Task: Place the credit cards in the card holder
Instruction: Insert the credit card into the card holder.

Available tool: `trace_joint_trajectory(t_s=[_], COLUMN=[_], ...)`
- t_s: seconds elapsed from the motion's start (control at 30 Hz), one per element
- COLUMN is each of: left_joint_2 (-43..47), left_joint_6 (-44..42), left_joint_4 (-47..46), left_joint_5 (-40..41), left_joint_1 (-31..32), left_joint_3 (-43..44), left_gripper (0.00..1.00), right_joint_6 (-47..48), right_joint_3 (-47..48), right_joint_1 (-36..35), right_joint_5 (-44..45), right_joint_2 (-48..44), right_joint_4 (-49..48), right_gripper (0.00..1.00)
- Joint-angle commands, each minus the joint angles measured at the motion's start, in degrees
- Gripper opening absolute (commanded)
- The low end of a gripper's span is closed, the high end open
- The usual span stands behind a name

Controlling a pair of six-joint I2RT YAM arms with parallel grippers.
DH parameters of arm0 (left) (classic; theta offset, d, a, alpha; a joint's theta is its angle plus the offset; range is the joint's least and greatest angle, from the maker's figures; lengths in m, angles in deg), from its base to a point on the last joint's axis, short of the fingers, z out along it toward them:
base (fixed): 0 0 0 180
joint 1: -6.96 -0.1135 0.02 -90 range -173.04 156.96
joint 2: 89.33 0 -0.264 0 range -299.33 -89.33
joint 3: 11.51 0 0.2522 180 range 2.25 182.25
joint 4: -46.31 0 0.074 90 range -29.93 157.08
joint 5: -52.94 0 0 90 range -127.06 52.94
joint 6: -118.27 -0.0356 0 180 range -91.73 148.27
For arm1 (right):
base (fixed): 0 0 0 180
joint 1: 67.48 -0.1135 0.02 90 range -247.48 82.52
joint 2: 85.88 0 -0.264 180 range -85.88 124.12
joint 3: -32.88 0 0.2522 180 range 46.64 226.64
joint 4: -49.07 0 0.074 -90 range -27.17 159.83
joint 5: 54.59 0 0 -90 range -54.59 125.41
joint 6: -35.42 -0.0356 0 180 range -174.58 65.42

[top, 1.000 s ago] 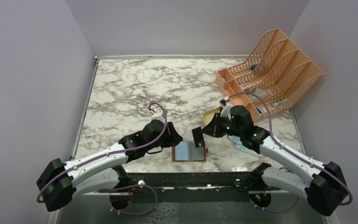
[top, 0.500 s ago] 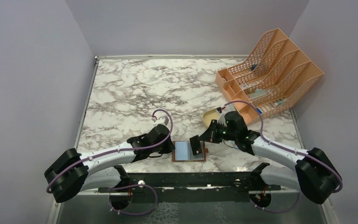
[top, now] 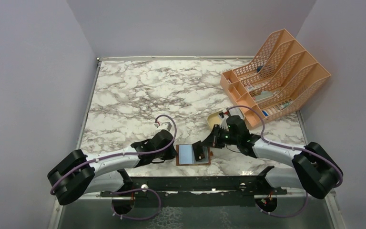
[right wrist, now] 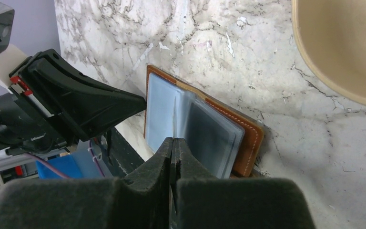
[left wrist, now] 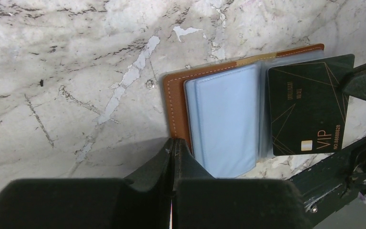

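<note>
Two white arms (top: 109, 160) with bulky black joints (top: 71, 174) and looping purple cables (top: 165, 116)

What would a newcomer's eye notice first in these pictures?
A black VIP card, pinched in the right tool, hangs over the right sleeves of the open brown card holder near the front edge of the table. The shut left tool sits at the holder's left edge. A big orange mesh rack fills the far right corner.

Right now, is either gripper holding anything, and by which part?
Right gripper pinches the dark VIP card by its outer edge, over the card holder. Left gripper is shut at the holder's cover edge, holding nothing.
</note>
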Motion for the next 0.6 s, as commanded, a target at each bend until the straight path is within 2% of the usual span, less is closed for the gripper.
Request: trace_joint_trajectory(t_s=[0.0,0.57], left_joint_2=[-1.28,-2.08], left_joint_6=[0.74,1.31], left_joint_4=[-1.84,-1.92], left_joint_5=[-1.51,-1.84], left_joint_1=[-0.14,-0.13], left_joint_3=[-0.66,-1.41], left_gripper=[0.0,0.0], right_joint_6=[-1.02,-2.27], right_joint_3=[-1.14,-2.57], right_joint_1=[-0.81,-1.7], right_joint_5=[-0.85,1.75], right_joint_2=[1.28,3.26], right_joint_4=[-3.22,-4.18], right_gripper=[0.01,0.01])
